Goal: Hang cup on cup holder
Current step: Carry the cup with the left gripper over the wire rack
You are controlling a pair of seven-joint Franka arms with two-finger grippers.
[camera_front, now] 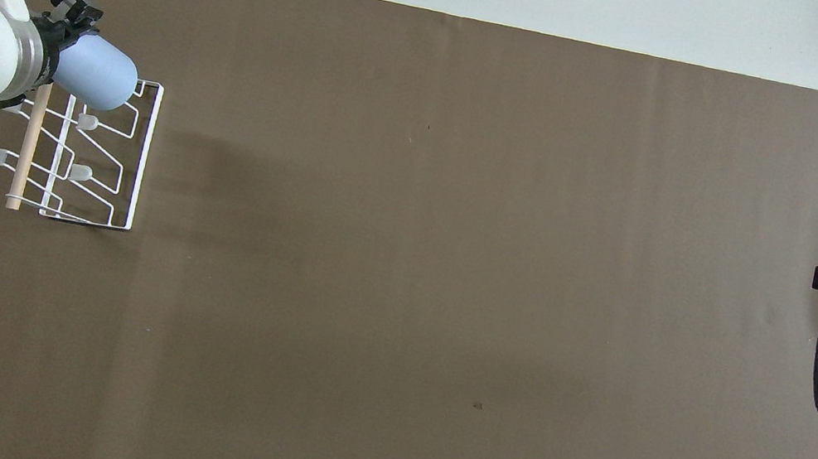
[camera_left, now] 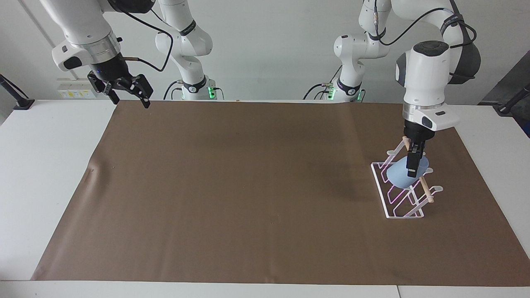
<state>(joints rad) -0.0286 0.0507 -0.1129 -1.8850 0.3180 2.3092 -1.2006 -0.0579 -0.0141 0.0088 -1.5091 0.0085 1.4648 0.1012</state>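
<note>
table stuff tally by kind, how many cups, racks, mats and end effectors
cup: 1, light blue, held by the left end effector over the cup holder
cup holder: 1, white wire
brown mat: 1
end effectors: 2, the right end effector waits raised and open
total: 5

A white table (camera_left: 37, 174) carries a brown mat (camera_left: 248, 186) bearing the cup holder (camera_left: 408, 194).

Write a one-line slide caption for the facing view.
Left gripper holds the cup tilted over the cup holder; right gripper waits raised, open.
</note>
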